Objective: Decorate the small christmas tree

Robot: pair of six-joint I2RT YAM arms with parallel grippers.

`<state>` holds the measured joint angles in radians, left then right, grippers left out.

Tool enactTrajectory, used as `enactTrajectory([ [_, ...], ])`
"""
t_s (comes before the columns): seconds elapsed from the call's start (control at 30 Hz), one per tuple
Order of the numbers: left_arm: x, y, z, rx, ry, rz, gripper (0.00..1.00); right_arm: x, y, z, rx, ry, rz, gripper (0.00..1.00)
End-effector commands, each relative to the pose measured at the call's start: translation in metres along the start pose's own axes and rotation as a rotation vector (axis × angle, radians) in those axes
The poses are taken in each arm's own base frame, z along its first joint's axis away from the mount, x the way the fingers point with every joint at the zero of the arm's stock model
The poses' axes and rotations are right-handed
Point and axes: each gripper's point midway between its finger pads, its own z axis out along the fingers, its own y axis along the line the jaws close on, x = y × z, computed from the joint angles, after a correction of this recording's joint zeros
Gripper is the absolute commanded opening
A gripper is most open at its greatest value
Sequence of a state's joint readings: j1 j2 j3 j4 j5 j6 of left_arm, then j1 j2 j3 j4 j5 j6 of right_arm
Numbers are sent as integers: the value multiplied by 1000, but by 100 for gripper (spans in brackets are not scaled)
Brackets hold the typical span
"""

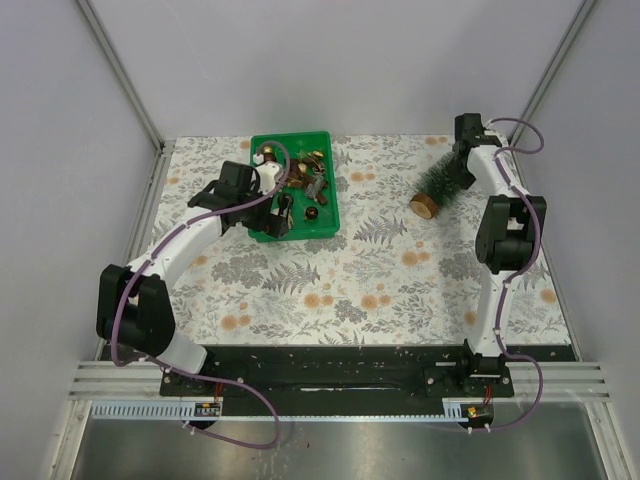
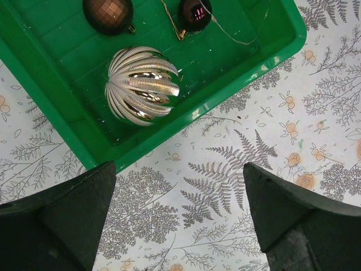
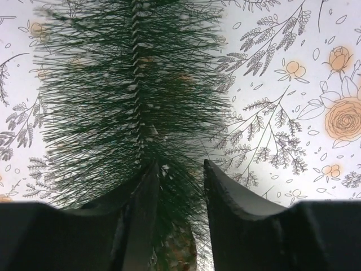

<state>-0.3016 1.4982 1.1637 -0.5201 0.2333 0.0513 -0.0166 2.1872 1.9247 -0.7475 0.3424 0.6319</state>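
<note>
The small christmas tree (image 1: 444, 183) lies diagonally at upper right, its tip end between the narrow-set jaws of the right gripper (image 3: 180, 165); whether it grips is unclear.

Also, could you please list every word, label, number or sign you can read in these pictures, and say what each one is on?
None can be read.
The pink marks on the dark bauble in the green tray are too blurred to tell whether they are writing.
The small coloured tags near the bottom of the overhead view are too small to read.
</note>
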Motion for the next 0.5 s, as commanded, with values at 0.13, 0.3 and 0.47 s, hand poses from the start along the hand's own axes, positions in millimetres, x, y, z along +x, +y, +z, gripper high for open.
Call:
enactTrajectory([
  [0.13,-41,0,6,-18,-77,34,99,-17,7,-21,-79,-74,35,15],
  [0.3,-43,2,4,-40,-84,26,99,5,24,-69,-165,-142,-30,10],
  [0.47,-41,6,2,-63,-83,29,99,60,45,-123,-259,-211,-165,4],
])
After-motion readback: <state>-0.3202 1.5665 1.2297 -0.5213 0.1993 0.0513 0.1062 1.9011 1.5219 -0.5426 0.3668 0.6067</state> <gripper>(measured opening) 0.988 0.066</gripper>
